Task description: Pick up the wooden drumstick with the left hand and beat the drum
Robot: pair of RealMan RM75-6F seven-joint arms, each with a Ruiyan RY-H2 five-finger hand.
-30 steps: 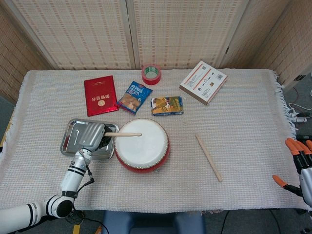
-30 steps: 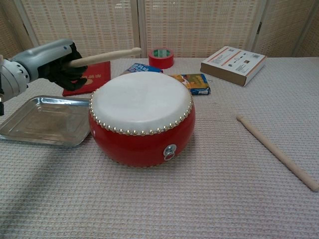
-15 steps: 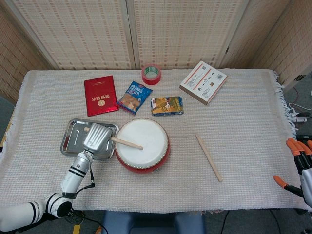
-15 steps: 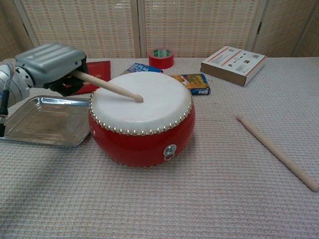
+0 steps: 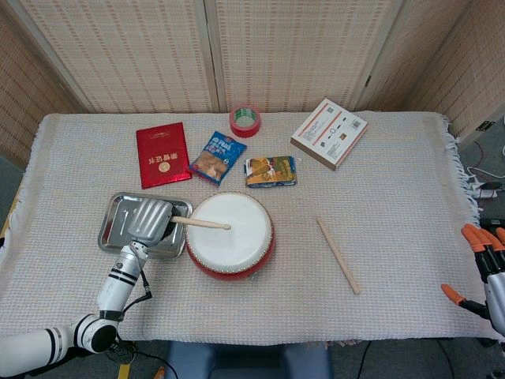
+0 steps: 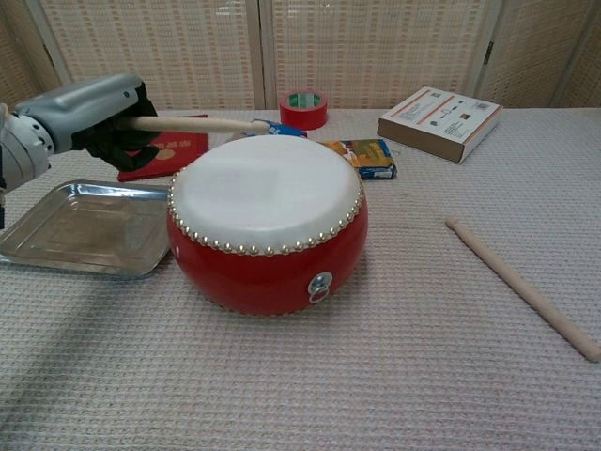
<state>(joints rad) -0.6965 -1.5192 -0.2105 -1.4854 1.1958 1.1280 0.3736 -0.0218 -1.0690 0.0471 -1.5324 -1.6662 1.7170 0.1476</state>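
A red drum (image 5: pixel 230 234) (image 6: pixel 269 219) with a white skin stands near the table's front left. My left hand (image 5: pixel 147 219) (image 6: pixel 89 113) grips a wooden drumstick (image 5: pixel 201 224) (image 6: pixel 192 123) just left of the drum, over the metal tray. The stick lies almost level, its tip raised above the drumhead. A second drumstick (image 5: pixel 338 255) (image 6: pixel 519 285) lies loose on the cloth to the right of the drum. My right hand (image 5: pixel 485 268) hangs at the far right edge past the table, orange fingertips apart, holding nothing.
A metal tray (image 5: pixel 117 218) (image 6: pixel 66 225) lies left of the drum. Behind the drum lie a red booklet (image 5: pixel 162 154), a blue snack bag (image 5: pixel 217 157), another snack pack (image 5: pixel 270 170), a red tape roll (image 5: pixel 245 120) and a white box (image 5: pixel 329 133).
Half a second ago the stick's tip touched the drumhead. My left hand has since swung the stick up off the skin to near level. The right hand has not moved.
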